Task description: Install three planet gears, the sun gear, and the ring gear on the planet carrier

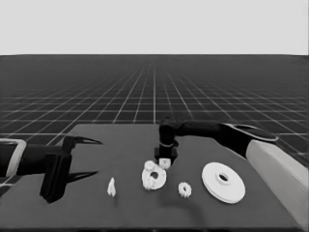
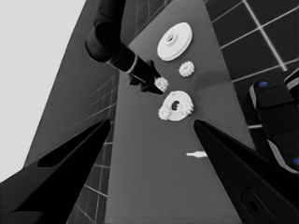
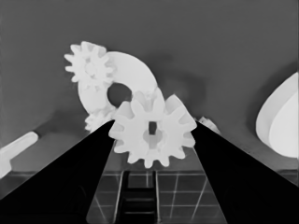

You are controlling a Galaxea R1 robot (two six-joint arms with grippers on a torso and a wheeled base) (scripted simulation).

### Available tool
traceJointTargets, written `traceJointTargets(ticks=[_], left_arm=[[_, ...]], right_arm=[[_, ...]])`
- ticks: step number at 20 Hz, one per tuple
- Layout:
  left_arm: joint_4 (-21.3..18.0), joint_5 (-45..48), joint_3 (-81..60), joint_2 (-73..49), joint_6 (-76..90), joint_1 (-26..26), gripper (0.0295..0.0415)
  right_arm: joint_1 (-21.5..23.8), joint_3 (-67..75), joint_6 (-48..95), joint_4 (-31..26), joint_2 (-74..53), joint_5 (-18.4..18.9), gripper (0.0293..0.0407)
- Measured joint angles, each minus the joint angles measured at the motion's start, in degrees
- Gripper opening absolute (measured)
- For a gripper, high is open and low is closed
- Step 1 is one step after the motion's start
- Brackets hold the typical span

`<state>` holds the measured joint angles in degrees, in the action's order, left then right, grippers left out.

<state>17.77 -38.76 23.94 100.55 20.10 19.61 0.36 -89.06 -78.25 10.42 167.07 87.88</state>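
Right tool [image 3: 152,135] gripping gear [image 3: 153,128] | hovering just behind smaller round part [image 1: 154,177] | left tool [image 1: 84,157] idling open, counter's left end.

Two gears [image 1: 150,166] on smaller round part [image 1: 159,180], one gear [image 1: 184,189] loose beside, larger round part [image 1: 223,182] apart.

Matt white gears [image 3: 153,129] – smooth, matt dark table [image 1: 120,208].
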Motion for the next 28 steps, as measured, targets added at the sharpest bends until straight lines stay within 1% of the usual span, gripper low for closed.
traceJointTargets(ticks=[2, 3, 4, 5, 7, 12, 13, 14, 15, 17, 22, 23, 24, 25, 28], left_arm=[[0.00, 0.00, 0.00, 0.00, 0.00, 0.00, 0.0385], [0.00, 0.00, 0.00, 0.00, 0.00, 0.00, 0.0385], [0.00, 0.00, 0.00, 0.00, 0.00, 0.00, 0.0385], [0.00, 0.00, 0.00, 0.00, 0.00, 0.00, 0.0385], [0.00, 0.00, 0.00, 0.00, 0.00, 0.00, 0.0385], [0.00, 0.00, 0.00, 0.00, 0.00, 0.00, 0.0385], [0.00, 0.00, 0.00, 0.00, 0.00, 0.00, 0.0385], [0.00, 0.00, 0.00, 0.00, 0.00, 0.00, 0.0385], [0.00, 0.00, 0.00, 0.00, 0.00, 0.00, 0.0385], [0.00, 0.00, 0.00, 0.00, 0.00, 0.00, 0.0385], [0.00, 0.00, 0.00, 0.00, 0.00, 0.00, 0.0385], [0.00, 0.00, 0.00, 0.00, 0.00, 0.00, 0.0385], [0.00, 0.00, 0.00, 0.00, 0.00, 0.00, 0.0385], [0.00, 0.00, 0.00, 0.00, 0.00, 0.00, 0.0385], [0.00, 0.00, 0.00, 0.00, 0.00, 0.00, 0.0385]], right_arm=[[0.00, 0.14, -0.17, 0.02, 0.00, 0.03, 0.0312], [-3.44, -1.52, 0.89, 3.64, 0.46, -0.93, 0.0312], [-5.92, -2.95, 1.74, 5.72, 0.83, -1.68, 0.0312], [-7.26, -3.98, 2.34, 6.88, 1.11, -2.19, 0.0312], [-8.36, -5.02, 2.94, 7.92, 1.43, -2.73, 0.0312], [-8.88, -5.54, 3.23, 8.44, 1.57, -3.01, 0.0312], [-8.89, -5.56, 3.23, 8.46, 1.57, -3.02, 0.0344], [-8.90, -5.57, 3.24, 8.47, 1.57, -3.03, 0.0371], [-8.91, -5.57, 3.24, 8.47, 1.57, -3.03, 0.0381], [-8.91, -5.58, 3.24, 8.48, 1.57, -3.03, 0.0384], [-8.91, -5.58, 3.24, 8.48, 1.57, -3.03, 0.0385], [-5.83, -2.36, 1.35, 5.35, 0.61, -1.40, 0.0385], [-3.34, -0.91, 0.46, 3.25, 0.25, -0.68, 0.0385], [-1.89, -0.30, 0.08, 1.95, 0.11, -0.34, 0.0385], [-0.33, 0.16, -0.23, 0.42, 0.01, -0.02, 0.0385]])
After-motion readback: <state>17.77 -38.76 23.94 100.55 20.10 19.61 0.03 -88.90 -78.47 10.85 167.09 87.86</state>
